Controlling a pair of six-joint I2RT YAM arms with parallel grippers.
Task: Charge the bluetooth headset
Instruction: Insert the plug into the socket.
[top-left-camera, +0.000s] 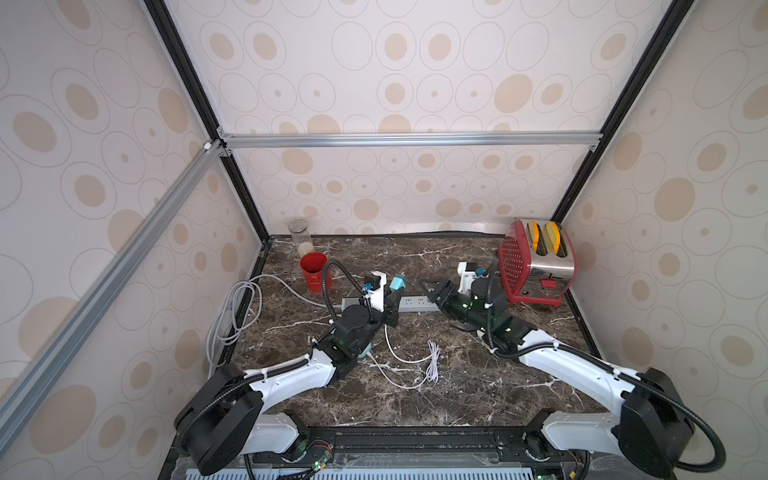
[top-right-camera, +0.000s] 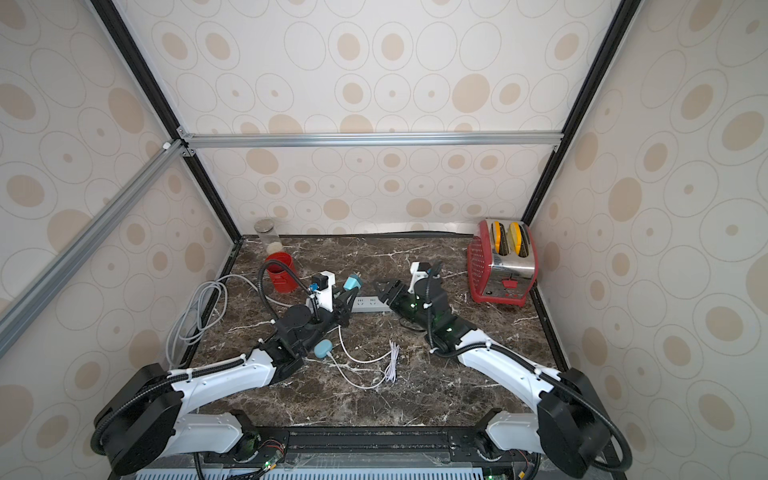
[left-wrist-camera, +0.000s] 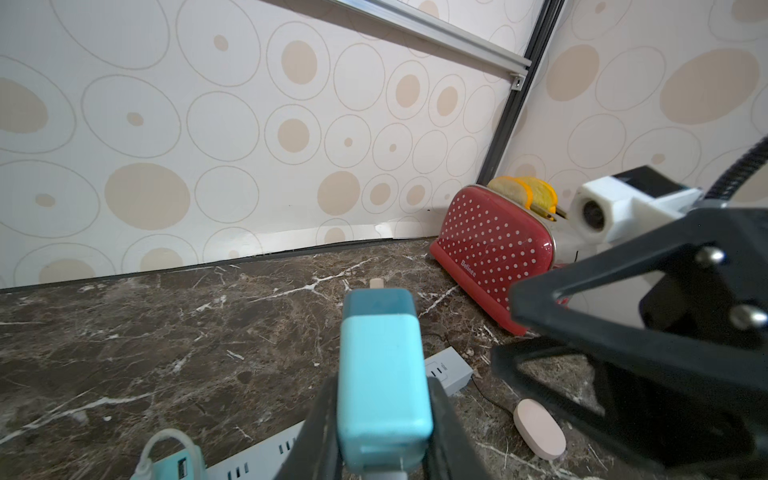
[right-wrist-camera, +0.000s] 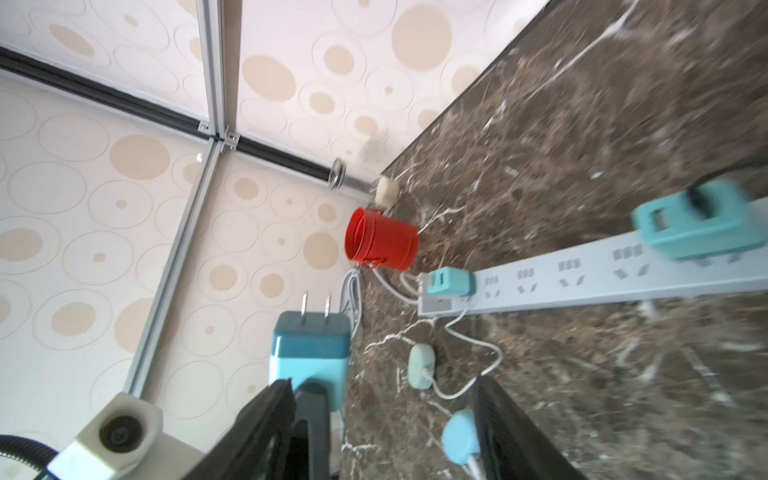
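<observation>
Room's tight round the edges here. The tabletop (top-left-camera: 415, 257) is walled in on three sides. The toaster (top-left-camera: 536, 266) is jammed in the back right corner, the red cup (top-left-camera: 314, 270) and a jar (top-left-camera: 300, 237) sit back left, and a coil of grey cord (top-left-camera: 232, 316) is bunched along the left edge. The open bits are the back middle and the front, apart from the loose white cable (top-left-camera: 409, 359) looping there.

Both arms reach in from the front rail, elbows wide, and meet over the power strip (top-left-camera: 415, 304) mid-table. The left wrist is cocked upward, with the left fingers (left-wrist-camera: 451, 428) clamped on the teal adapter (left-wrist-camera: 382, 374). It's up in the air above the strip, prongs free and pointing away from the arm. The right fingers (right-wrist-camera: 257, 428) are spread wide apart, holding nothing, just beside the adapter over the strip's right end.

The teal headset case (top-right-camera: 323, 348) lies on the tabletop right by the left forearm, with the white cable running into it. It's near the strip but not touching.
</observation>
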